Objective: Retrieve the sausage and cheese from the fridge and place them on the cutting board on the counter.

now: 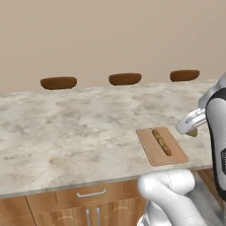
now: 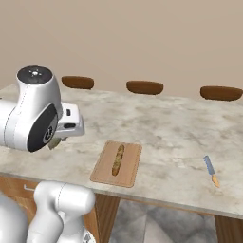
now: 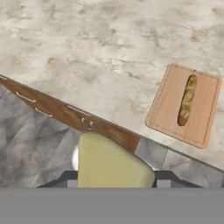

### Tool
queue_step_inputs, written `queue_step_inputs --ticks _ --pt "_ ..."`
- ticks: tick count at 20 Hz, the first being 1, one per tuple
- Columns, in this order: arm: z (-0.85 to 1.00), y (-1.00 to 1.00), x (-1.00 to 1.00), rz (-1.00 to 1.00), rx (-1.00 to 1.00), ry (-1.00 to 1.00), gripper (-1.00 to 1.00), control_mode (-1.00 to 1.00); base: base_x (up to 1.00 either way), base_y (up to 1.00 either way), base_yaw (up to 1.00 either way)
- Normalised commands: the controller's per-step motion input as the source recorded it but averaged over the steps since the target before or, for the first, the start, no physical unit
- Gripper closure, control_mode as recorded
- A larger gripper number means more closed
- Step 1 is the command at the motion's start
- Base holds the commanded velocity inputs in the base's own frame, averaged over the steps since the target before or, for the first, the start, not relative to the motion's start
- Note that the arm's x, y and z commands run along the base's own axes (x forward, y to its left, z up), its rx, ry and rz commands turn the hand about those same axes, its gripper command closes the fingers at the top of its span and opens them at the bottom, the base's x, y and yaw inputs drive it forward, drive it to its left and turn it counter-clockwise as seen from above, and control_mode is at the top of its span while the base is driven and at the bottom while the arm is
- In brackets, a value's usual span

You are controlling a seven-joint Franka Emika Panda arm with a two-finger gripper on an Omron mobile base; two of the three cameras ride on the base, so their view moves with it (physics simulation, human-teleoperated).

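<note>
My gripper [image 1: 190,127] is shut on the cheese [image 3: 111,162], a yellowish-olive wedge whose tip pokes out below the hand [image 2: 54,143]. It hovers over the counter's [image 1: 66,128] front edge, just to the right of the cutting board [image 1: 175,153] in the left base view. The sausage [image 1: 161,142] lies lengthwise on the light-tan board [image 2: 131,167]. In the hand view the board [image 3: 205,114] with the sausage [image 3: 187,99] sits to the upper right of the cheese. The fridge is out of view.
A small knife [image 2: 211,172] lies on the counter right of the board. Three brown stool seats [image 1: 125,78] line the far side. Wooden drawers with silver handles [image 1: 91,193] run under the front edge, over grey floor [image 3: 30,144].
</note>
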Motion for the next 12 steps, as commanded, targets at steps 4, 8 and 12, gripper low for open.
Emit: queue_step_inputs --ticks 4,8,12 --pt "-0.35 -0.32 0.77 0.0 -0.01 0.01 1.0 -1.0 0.0 0.0 0.0" --pt "-0.71 -0.03 0.63 0.0 -0.04 0.0 1.0 -1.0 0.0 0.0 0.0" --pt "-0.99 0.0 0.65 0.0 -0.03 0.02 1.0 -1.0 0.0 0.0 0.0"
